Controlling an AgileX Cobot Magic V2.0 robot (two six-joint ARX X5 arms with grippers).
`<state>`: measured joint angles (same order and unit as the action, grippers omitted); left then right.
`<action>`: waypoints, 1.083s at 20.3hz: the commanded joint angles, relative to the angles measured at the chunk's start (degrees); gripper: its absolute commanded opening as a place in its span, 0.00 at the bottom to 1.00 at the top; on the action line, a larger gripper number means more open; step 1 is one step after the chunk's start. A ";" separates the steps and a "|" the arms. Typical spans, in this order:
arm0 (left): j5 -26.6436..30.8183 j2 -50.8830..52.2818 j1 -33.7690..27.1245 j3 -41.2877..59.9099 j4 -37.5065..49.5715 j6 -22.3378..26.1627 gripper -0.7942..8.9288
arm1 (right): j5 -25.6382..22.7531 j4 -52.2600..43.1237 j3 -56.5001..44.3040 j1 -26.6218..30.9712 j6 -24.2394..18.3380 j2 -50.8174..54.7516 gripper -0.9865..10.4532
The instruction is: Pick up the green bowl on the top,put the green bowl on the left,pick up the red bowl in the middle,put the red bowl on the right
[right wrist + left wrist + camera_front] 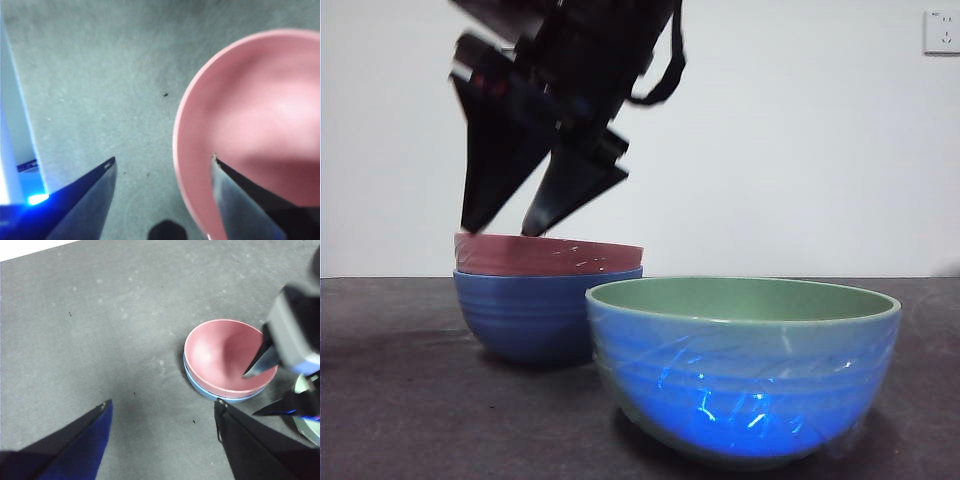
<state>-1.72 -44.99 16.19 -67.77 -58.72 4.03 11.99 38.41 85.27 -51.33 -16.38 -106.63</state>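
Note:
The red bowl sits nested in a solid blue bowl at the back left. My right gripper hangs open just above the red bowl's left rim. In the right wrist view the right gripper straddles the red bowl's rim, one jaw over the inside and one outside. The green bowl stands alone on the table, near and to the right. My left gripper is open and empty, high above the table, looking down on the red bowl and the green bowl's edge.
The dark grey table carries only the three bowls. A pale wall stands behind, with a socket at the top right. The blue bowl's rim shows under the red one.

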 commanded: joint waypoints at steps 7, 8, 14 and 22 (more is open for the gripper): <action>0.02 0.09 -0.17 0.57 0.33 0.70 0.43 | -0.37 -0.81 -0.20 0.00 -1.79 -1.14 0.08; 0.02 0.09 -0.17 0.57 0.31 0.70 0.43 | -0.33 -0.81 -0.22 0.00 -2.19 -1.14 0.08; 0.00 0.09 -0.17 0.57 -0.07 0.70 0.43 | -0.37 -2.60 0.55 -0.04 -3.26 -0.94 0.08; 0.00 0.09 -0.17 0.57 0.52 0.70 0.43 | -0.39 -1.42 5.05 -0.09 -2.38 5.14 0.08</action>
<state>-1.69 -45.04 16.19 -67.77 -58.63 4.05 11.55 37.58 89.82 -51.31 -18.98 -102.39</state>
